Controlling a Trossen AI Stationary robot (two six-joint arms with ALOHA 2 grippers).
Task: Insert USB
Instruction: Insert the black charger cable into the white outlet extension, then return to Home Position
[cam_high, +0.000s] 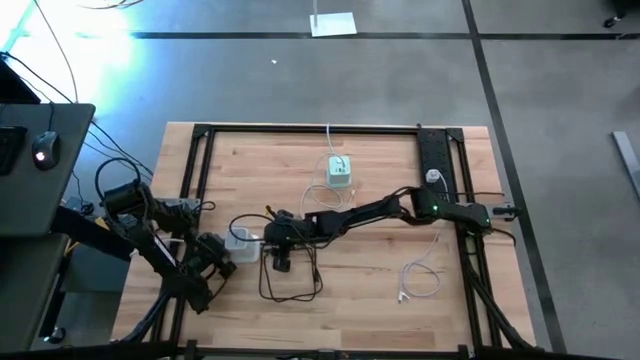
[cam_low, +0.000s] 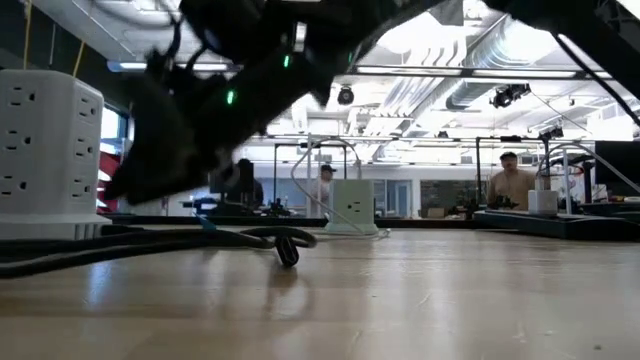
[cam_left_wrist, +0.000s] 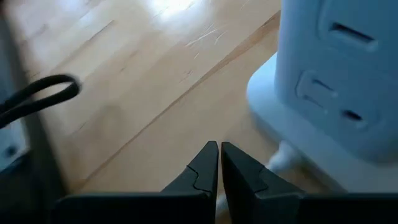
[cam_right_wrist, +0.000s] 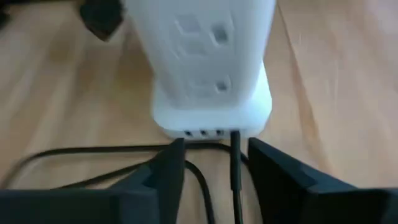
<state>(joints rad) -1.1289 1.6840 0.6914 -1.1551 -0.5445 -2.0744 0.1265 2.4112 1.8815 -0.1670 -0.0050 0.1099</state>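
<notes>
Starting at the left, the left gripper (cam_high: 222, 262) sits low over the wooden table (cam_high: 380, 300), its two fingers pressed together with nothing between them, as the left wrist view shows (cam_left_wrist: 219, 163). Just ahead of those closed tips stands the white power tower (cam_high: 240, 240), upright on its wider base; from that wrist camera its side face with slots fills the far corner (cam_left_wrist: 339, 81). A loop of black cable (cam_high: 290, 285) lies on the wood on the near side of the tower and trails under the right arm. Moving right, the right gripper (cam_high: 272, 238) has reached across the table to the tower's other side, and its fingers stand apart, gripping nothing. Between those open fingers, in the right wrist view, a black USB plug (cam_right_wrist: 234, 138) sits in the rightmost of a row of ports along the tower's base (cam_right_wrist: 211, 112), its long axis lying along the table, pointing away from the gripper and into the tower, with its cord running back between the fingers. Further right, a second white tower (cam_high: 340, 170) stands well apart behind the arm, and a thin white cable (cam_high: 420, 275) is coiled beyond the arm's elbow.
</notes>
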